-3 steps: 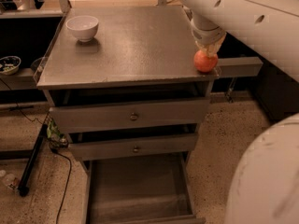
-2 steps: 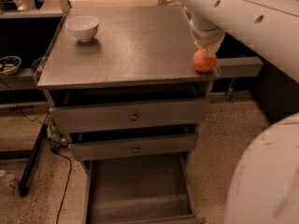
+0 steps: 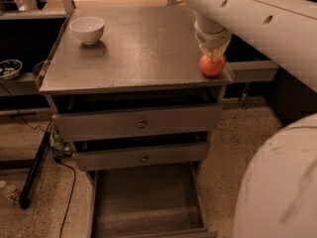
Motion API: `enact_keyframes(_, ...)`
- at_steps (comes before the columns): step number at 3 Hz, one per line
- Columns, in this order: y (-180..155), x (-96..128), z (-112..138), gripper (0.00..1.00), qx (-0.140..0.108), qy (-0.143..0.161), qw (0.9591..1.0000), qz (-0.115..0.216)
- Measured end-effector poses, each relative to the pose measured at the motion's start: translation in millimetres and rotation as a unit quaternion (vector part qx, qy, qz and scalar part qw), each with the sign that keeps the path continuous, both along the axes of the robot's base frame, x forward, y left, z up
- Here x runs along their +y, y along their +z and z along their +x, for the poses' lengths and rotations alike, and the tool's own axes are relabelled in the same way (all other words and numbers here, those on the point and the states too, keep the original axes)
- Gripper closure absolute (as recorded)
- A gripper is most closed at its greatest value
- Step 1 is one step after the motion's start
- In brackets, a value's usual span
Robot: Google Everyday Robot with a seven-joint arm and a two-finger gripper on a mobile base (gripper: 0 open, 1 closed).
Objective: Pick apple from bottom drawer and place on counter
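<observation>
Change across the last second is small, and it sits at the right of the frame. The white arm (image 3: 257,19) reaches in from the upper right and has carried its load a little to the left, further in over the counter (image 3: 143,48). The bottom drawer (image 3: 143,197), at lower centre, stands pulled out with a bare grey floor, so the picking part of the task looks done. The white bowl (image 3: 87,29), at the counter's upper left, has not moved. The gripper (image 3: 213,51) points down over the counter's front right corner, its tip against the top of the apple (image 3: 211,66). It still clamps the fruit and has not let go. The apple now appears to sit on, or just above, the metal close to the right edge. Placement seems nearly finished, but that near the edge it could roll off once freed.
</observation>
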State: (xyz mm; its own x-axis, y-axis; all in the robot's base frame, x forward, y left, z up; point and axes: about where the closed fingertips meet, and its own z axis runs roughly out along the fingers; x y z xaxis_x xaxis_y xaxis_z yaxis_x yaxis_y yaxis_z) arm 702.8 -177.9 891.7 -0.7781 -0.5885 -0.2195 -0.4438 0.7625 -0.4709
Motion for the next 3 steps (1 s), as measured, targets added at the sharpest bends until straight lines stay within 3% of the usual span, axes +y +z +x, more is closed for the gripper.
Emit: enact_keyframes(3, -0.1, 0.0, 0.0, 0.34, 0.000, 0.000, 1.0000, 0.000)
